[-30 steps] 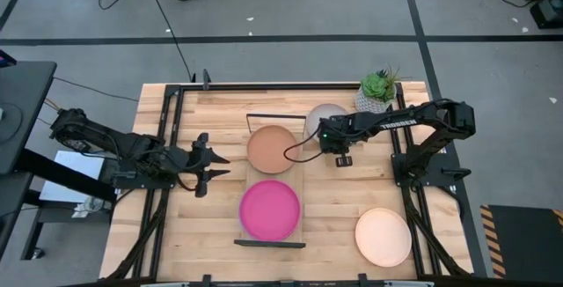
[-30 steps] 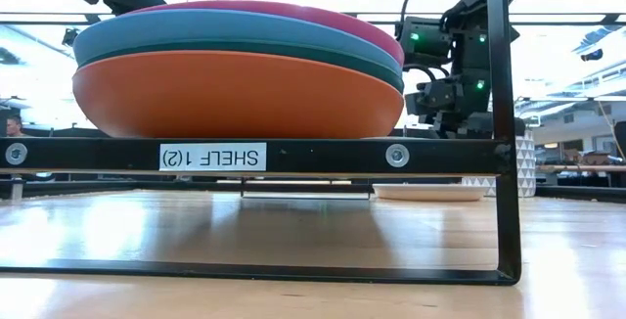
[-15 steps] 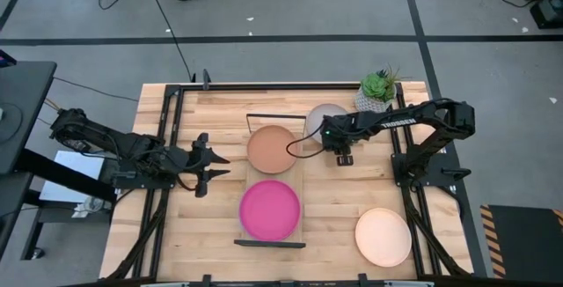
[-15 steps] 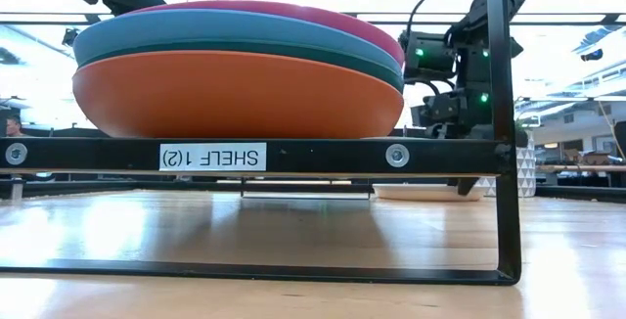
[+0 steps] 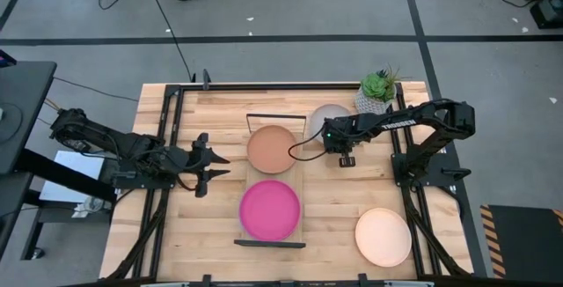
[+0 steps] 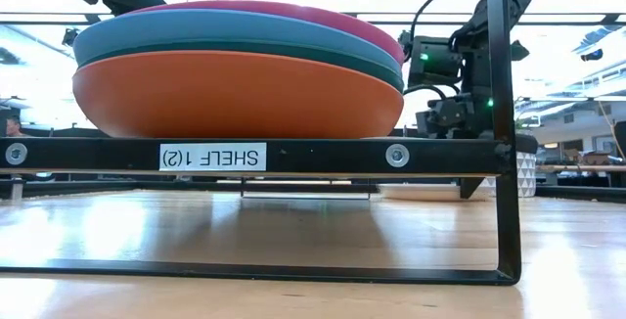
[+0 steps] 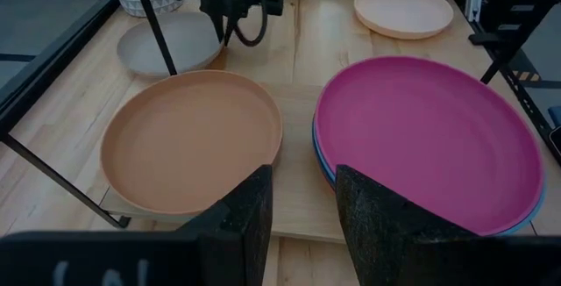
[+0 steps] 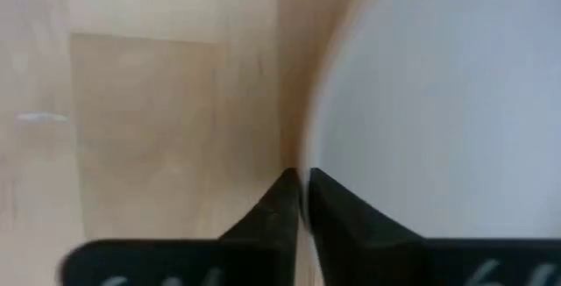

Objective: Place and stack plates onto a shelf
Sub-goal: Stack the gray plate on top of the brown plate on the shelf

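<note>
- Fingers of our right gripper (image 8: 298, 200) stand nearly together, a thin gap between the tips, poised at the edge of the greyish-white plate (image 8: 438, 102); from the wrist view we can tell that the rim sits in that gap, so we judge it gripped.
- From above, our right gripper (image 5: 344, 157) hangs over the table just beside the greyish-white plate (image 5: 327, 115), which lies off the shelf near the potted plant (image 5: 379, 85).
- Our left gripper (image 7: 302, 220) waits with its fingers a narrow way apart and nothing between them, at the left side of the table (image 5: 211, 225), facing the shelf (image 5: 303, 168).
- Done so far, as we read it: a stack on the near end of the shelf, magenta plate (image 5: 270, 209) on top, with light blue, dark teal and the orange plate (image 6: 235, 94) showing beneath it in the low view. We cannot count every layer.
- The tan-brown plate (image 5: 273, 149) lies alone on the far end of the shelf.
- Left to do: the greyish-white plate, and the peach-cream plate (image 5: 383, 236), which is well apart on the table's near right corner.
- We judge the task well past half, with two plates off the shelf.
</note>
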Robot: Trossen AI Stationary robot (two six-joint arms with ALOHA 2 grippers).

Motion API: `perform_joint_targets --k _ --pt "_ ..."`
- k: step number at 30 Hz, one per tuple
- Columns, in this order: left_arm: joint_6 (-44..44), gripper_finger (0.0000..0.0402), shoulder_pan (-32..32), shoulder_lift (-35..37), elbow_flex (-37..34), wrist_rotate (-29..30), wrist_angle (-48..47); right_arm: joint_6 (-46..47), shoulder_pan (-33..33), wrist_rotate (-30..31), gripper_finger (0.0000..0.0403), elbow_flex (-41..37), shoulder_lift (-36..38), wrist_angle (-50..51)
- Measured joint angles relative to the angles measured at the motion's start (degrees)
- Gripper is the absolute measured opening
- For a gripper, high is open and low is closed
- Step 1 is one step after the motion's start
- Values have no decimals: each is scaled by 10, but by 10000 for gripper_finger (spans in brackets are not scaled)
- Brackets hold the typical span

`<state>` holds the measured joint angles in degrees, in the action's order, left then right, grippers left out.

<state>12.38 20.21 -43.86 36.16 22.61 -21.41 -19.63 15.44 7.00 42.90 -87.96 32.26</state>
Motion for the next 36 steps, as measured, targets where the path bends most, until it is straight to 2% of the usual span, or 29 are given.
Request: perform_joint_targets --k 2,9,13,20,27,30,33,36 --pt "0 133 0 0 0 0 -1 6 -10 -2 14 4 0 20" --pt "5 133 0 0 0 0 -4 70 -70 19 24 55 0 137" --pt "10 133 0 0 0 0 -4 110 -118 19 14 94 0 194" --pt "23 133 0 0 0 0 -10 164 -214 22 20 180 0 256" --pt "43 133 0 0 0 0 -11 158 -296 49 18 265 0 243" --pt "51 133 0 0 0 0 -12 108 -311 55 18 272 0 174" --pt "50 133 0 -5 0 1 -12 55 -308 29 18 266 -6 81" --pt "50 133 0 -12 0 3 -10 9 -298 14 18 264 -24 34"
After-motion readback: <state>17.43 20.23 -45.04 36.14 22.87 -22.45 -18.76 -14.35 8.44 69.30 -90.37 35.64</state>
